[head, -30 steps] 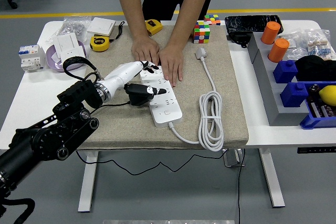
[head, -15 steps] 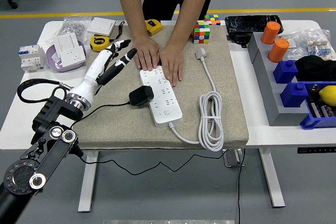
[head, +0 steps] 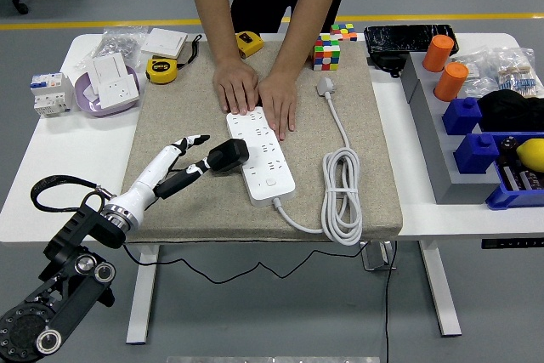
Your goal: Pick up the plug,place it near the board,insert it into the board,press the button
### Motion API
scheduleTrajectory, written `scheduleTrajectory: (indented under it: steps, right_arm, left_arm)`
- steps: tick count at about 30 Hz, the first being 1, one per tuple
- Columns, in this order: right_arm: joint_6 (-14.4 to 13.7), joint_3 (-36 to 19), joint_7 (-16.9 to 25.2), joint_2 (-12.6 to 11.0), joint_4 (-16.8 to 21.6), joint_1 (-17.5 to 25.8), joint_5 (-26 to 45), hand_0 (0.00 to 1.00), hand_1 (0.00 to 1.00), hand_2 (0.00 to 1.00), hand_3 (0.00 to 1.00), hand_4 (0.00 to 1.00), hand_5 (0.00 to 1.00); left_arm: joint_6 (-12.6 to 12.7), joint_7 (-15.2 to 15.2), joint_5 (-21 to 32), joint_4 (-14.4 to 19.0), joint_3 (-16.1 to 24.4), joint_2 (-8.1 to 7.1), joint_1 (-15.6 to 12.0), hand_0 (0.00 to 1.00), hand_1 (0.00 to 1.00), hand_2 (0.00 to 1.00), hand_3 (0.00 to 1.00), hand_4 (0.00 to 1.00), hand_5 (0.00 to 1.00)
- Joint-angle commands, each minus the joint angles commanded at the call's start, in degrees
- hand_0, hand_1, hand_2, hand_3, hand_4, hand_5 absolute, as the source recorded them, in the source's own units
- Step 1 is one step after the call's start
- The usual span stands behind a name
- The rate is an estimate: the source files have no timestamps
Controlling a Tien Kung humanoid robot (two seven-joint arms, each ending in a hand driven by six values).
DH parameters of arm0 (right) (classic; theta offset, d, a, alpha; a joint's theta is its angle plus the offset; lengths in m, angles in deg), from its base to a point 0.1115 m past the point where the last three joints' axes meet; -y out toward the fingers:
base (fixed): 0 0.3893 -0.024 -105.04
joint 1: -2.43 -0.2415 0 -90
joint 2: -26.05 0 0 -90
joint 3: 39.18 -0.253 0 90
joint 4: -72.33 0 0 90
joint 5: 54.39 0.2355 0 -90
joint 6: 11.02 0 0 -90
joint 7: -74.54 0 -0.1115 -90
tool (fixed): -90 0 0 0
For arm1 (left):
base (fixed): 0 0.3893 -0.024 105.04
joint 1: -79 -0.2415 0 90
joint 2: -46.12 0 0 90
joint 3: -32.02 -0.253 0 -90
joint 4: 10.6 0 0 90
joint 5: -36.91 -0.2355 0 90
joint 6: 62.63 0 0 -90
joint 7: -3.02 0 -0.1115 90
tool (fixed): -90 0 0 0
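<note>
A black plug (head: 228,155) lies on the beige mat, touching the left side of the white power board (head: 265,157); I cannot tell if it is seated in a socket. Its thin black cord runs left under my hand. My left hand (head: 195,155), white with black fingertips, is just left of the plug with its fingers spread and holds nothing. A person at the far side presses both hands (head: 255,91) flat on the board's far end. The board's button (head: 270,182) is near its front end. My right arm is out of view.
The board's white cable (head: 342,201) is coiled on the mat to the right. A Rubik's cube (head: 327,50) and a yellow tape measure (head: 160,70) sit at the back. A purple dish (head: 95,101) is at the left. Blue bins (head: 476,133) and orange cylinders (head: 450,79) stand at the right.
My left hand let go of the plug, swung up to the far left by the tape measure, then came back down to just left of the plug. The plug stays at the board.
</note>
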Motion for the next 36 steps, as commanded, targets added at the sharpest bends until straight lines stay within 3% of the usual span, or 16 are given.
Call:
scheduleTrajectory:
  steps: [9,23,36]
  right_arm:
    - [0.01,-0.04,-0.01,-0.05,0.00,-0.16,-0.02,0.973,0.909,0.860,0.883,0.998,0.964]
    - [0.05,-0.40,0.03,0.15,0.00,-0.39,-0.29,0.973,0.908,0.860,0.876,0.998,0.967]
    - [-0.03,-1.04,-0.02,0.22,0.00,-0.49,-0.50,0.971,0.908,0.859,0.876,0.998,0.967]
  left_arm:
    - [-0.05,0.01,-2.76,-1.65,-4.14,-0.14,2.23,0.966,0.969,0.931,0.896,0.998,0.998]
    - [0.68,0.35,-3.98,-3.05,-3.94,0.19,4.68,0.972,0.967,0.926,0.892,0.998,0.998]
    - [0.82,0.03,-5.19,-2.16,-3.57,0.22,4.28,0.977,0.965,0.922,0.887,0.998,0.998]
